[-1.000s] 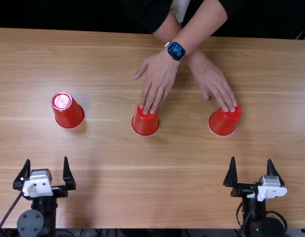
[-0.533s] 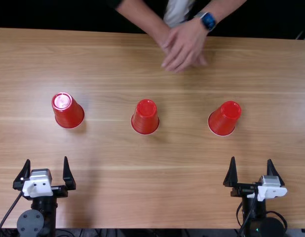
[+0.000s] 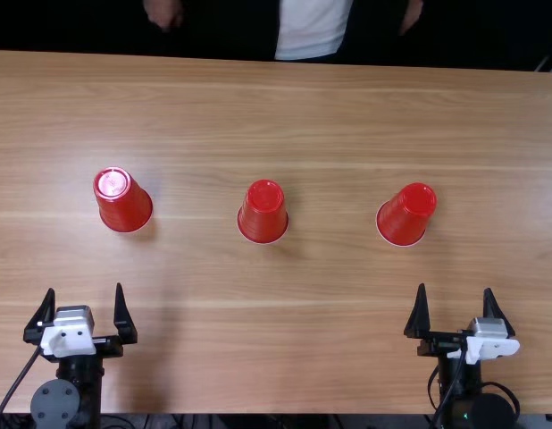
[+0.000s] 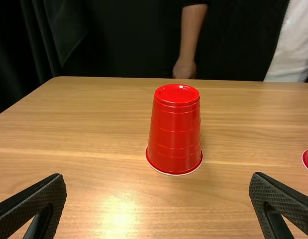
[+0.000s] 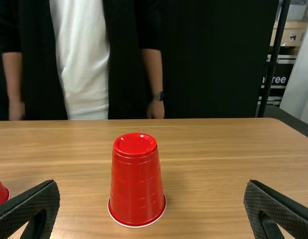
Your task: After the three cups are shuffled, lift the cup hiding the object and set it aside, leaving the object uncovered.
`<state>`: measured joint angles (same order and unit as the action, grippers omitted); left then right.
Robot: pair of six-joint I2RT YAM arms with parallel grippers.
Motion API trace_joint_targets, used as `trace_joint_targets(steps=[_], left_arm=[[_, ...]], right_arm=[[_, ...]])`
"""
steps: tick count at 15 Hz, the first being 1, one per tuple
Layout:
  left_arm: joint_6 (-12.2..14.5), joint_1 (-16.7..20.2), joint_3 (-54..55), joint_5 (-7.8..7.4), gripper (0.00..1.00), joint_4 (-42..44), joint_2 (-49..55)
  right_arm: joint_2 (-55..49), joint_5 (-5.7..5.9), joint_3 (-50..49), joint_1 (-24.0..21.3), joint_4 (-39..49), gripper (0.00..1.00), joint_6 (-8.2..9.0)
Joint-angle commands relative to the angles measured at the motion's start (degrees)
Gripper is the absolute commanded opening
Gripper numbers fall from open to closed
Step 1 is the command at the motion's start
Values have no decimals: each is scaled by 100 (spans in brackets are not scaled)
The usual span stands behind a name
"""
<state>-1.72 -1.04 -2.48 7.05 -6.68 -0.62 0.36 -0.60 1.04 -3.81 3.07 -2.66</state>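
Three upside-down red plastic cups are sitting in a row across the light brown wooden table (image 3: 276, 107): the left cup (image 3: 122, 201), the middle cup (image 3: 263, 212) and the right cup (image 3: 406, 214), all well apart. Which one is covering the object, I cannot tell. The left gripper (image 3: 84, 295) is hovering at the near edge facing the left cup, fingers spread apart. The right gripper (image 3: 454, 293) is hovering facing the right cup, fingers likewise apart, gripping nothing.

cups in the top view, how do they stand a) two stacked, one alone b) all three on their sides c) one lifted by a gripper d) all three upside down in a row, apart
d: the left cup, middle cup and right cup each stand rim-down on the table, spaced apart in one row.
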Motion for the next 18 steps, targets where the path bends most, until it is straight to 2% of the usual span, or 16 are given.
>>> trace_joint_targets(steps=[1, 2, 4, 6, 8, 9, 12, 14, 15, 18], left_arm=[[-29, 16, 248, -72, 100, 3, 62], [-39, -37, 248, -156, 100, 45, 62], [24, -63, -376, -178, 100, -18, 62], [24, -81, -1255, -167, 100, -102, -755], [24, -90, -2134, -156, 100, -334, -1432], [24, -90, -2644, -156, 100, -703, -1739], [34, -248, -4270, -135, 100, -2338, -2768], [34, -494, -5263, -19, 100, -3013, -3216], [34, -547, -5509, 139, 100, -3224, -3383], [45, -1056, -5948, 962, 100, -3920, -3743]], right_arm=[[-36, 18, -77, -58, 56, 100, -19], [-36, 7, -25, -102, 56, 100, -30], [-36, 39, 467, -128, 56, 100, -19], [535, 187, 1091, -120, 45, 100, 2], [1133, 166, 1856, -120, -50, 100, 34], [1379, 123, 2296, -111, -250, 100, 23], [2223, 102, 3684, -111, -1526, 100, 23], [2557, 71, 4317, -84, -2022, 100, 23], [2768, 60, 4572, -76, -2359, 100, 23], [3321, 50, 5319, -58, -3467, 100, 12]])
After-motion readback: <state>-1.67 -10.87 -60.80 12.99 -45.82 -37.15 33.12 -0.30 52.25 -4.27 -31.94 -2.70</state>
